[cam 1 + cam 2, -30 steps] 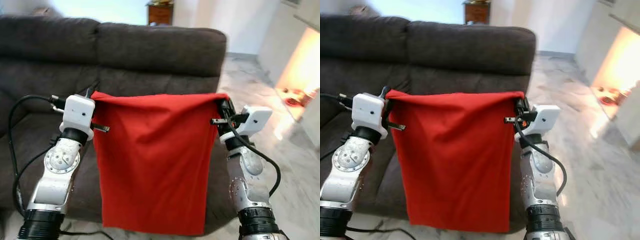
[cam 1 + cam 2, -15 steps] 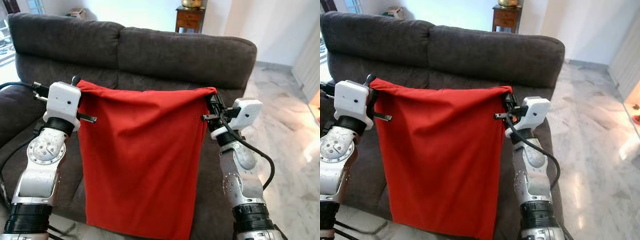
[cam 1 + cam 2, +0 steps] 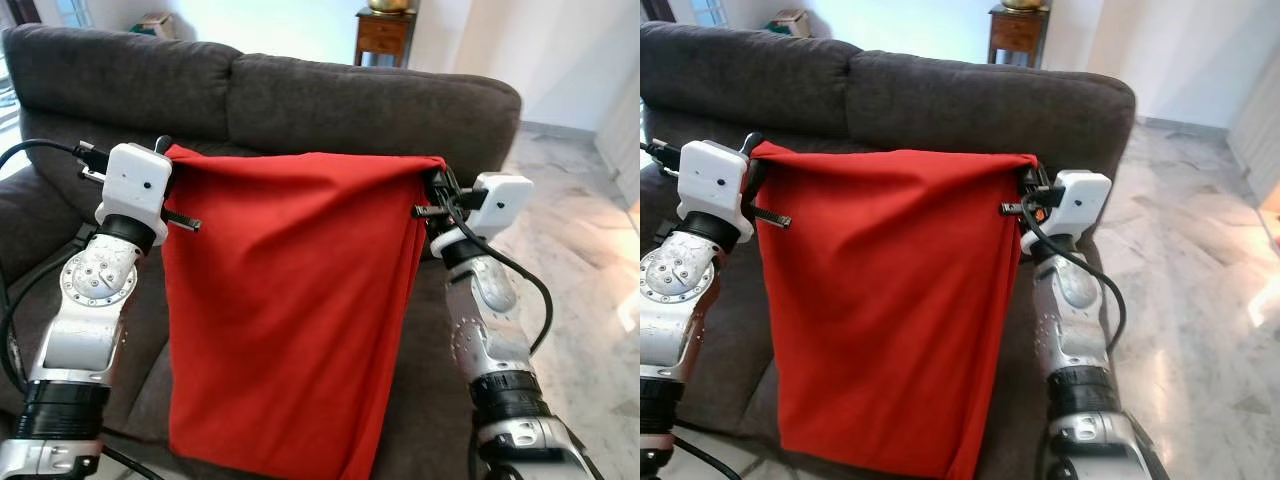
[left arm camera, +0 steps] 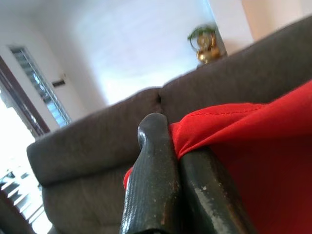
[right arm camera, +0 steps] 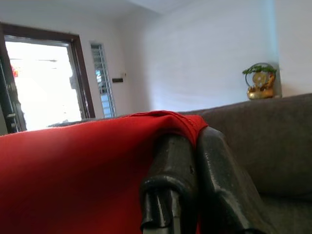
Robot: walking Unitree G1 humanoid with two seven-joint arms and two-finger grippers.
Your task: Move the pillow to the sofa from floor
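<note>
On my left wrist camera the left gripper (image 4: pixel 170 146) has its two black fingers (image 4: pixel 151 170) pressed together with a bunch of red fabric pinched between them, and the right wrist camera shows the same for the right gripper (image 5: pixel 195 146), clenched on the other top corner. From the head cameras I see both arms raised in front of the robot, each holding one upper corner of the red pillow (image 3: pixel 290 310), which looks more like a limp cover than a stuffed cushion. It hangs flat between the two grippers, top edge stretched roughly level with a slight sag, lower edge dangling free near the front of the seat. It is off the floor and hangs in front of the dark grey sofa (image 3: pixel 350 100), covering much of the right-hand backrest cushion from my view. Behind the sofa stands a small wooden side table (image 3: pixel 383 30) with a gold-coloured ornament (image 5: pixel 261 80), and pale marble floor (image 3: pixel 580 240) runs along the right.
</note>
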